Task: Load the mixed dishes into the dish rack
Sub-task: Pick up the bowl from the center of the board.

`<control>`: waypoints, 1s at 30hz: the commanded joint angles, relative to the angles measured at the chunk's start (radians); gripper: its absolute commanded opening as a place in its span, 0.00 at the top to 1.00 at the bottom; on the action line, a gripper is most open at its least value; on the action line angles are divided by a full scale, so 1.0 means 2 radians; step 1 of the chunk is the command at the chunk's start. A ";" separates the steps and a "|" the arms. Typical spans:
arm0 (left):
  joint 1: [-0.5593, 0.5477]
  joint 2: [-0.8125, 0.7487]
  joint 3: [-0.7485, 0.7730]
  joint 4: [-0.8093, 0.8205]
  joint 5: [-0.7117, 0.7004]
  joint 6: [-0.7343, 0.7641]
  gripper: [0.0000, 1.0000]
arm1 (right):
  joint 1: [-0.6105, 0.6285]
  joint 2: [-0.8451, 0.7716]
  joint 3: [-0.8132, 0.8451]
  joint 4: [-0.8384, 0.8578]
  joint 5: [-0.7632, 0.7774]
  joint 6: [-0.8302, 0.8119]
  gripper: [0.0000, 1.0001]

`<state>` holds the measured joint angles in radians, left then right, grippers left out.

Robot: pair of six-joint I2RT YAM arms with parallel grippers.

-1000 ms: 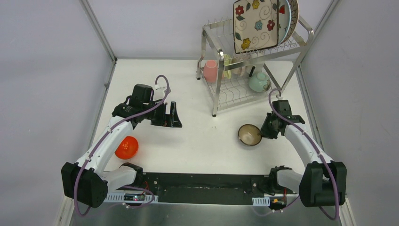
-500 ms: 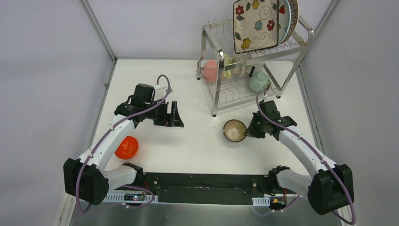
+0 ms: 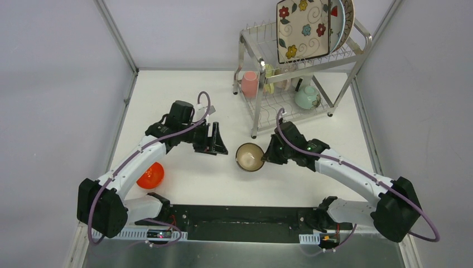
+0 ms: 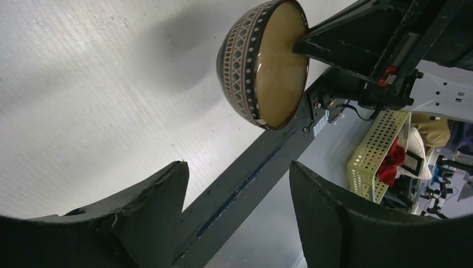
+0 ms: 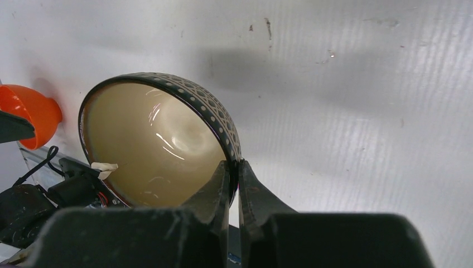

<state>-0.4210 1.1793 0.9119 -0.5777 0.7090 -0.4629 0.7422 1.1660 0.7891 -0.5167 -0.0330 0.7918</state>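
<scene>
My right gripper [image 3: 266,155] is shut on the rim of the brown bowl [image 3: 250,157], which it holds tilted above the table's middle. In the right wrist view its fingers [image 5: 220,184] pinch the patterned wall of the bowl [image 5: 156,139]. My left gripper [image 3: 220,139] stands open just left of the bowl, holding nothing. In the left wrist view the bowl [image 4: 262,61] hangs beyond the open gripper [image 4: 237,167]. An orange bowl [image 3: 150,175] lies by the left arm. The dish rack [image 3: 254,120] holds the square floral plate [image 3: 304,29], a round plate [image 3: 347,17], a pink cup [image 3: 249,84] and a mint bowl [image 3: 307,97].
The rack stands at the back right, close to the right wall. A black base rail [image 3: 240,215] runs along the near edge between the arm mounts. The orange bowl [image 5: 30,111] shows at the left edge of the right wrist view.
The right arm has carried the brown bowl left, from the right side to the table's middle. The left gripper has moved right toward it, its jaws narrowing a little.
</scene>
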 commanded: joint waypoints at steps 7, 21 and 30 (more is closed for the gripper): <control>-0.040 0.017 0.012 0.032 -0.052 -0.020 0.33 | 0.052 0.042 0.060 0.081 0.013 0.038 0.97; -0.068 0.083 0.022 0.039 -0.082 -0.001 0.66 | 0.077 0.033 0.045 0.116 0.036 0.039 0.97; -0.068 0.086 0.041 0.040 -0.081 0.000 1.00 | 0.083 0.001 0.030 0.135 0.037 0.021 0.88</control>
<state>-0.5499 1.3823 0.9230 -0.5426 0.4911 -0.4805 0.8993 1.2312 0.8436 -0.3378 0.0357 0.8490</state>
